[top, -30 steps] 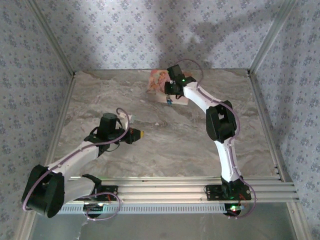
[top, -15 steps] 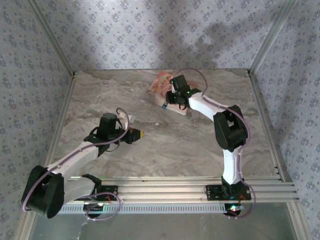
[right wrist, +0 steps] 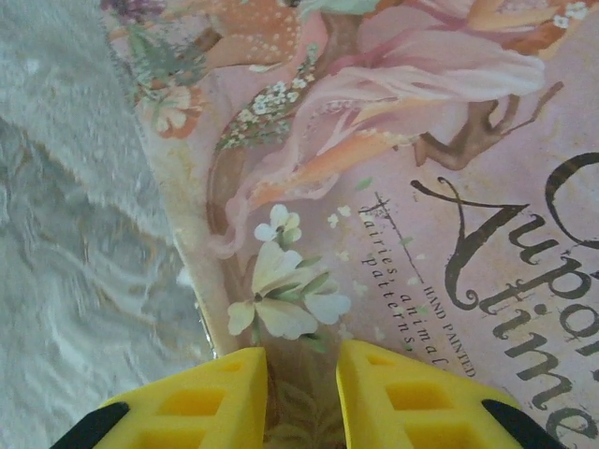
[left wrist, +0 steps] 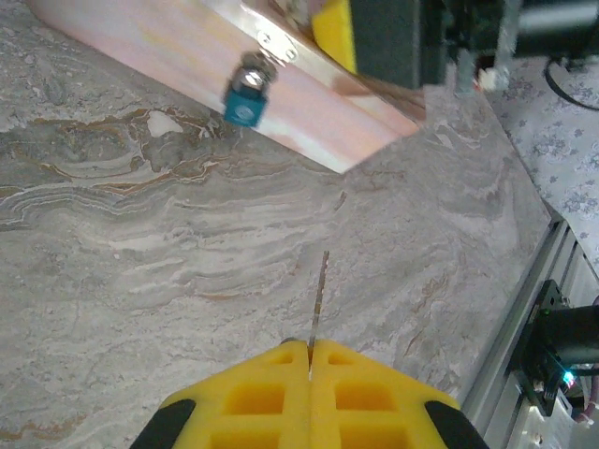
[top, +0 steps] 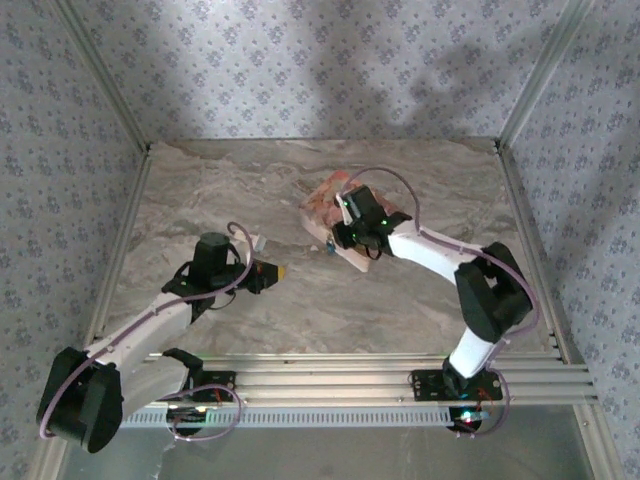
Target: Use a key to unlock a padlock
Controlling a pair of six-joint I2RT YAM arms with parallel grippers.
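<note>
While my right claw (right wrist: pixel 301 365) is part open on top of the pink packet (right wrist: pixel 393 187), presumably steadying the padlock (left wrist: pixel 248 96) at its seven o'clock edge, my left claw (left wrist: pixel 309 360) clamps the key (left wrist: pixel 318 299), blade aimed at it.

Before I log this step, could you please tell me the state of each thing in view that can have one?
padlock: hangs at the edge of the pink packet; locked or not, cannot tell.
key: pinched in the left gripper, apart from the padlock.
left gripper: fingers shut on the key.
pink packet: beneath the right gripper, not clamped.
right gripper: fingers part open over the pink packet, holding nothing.
</note>
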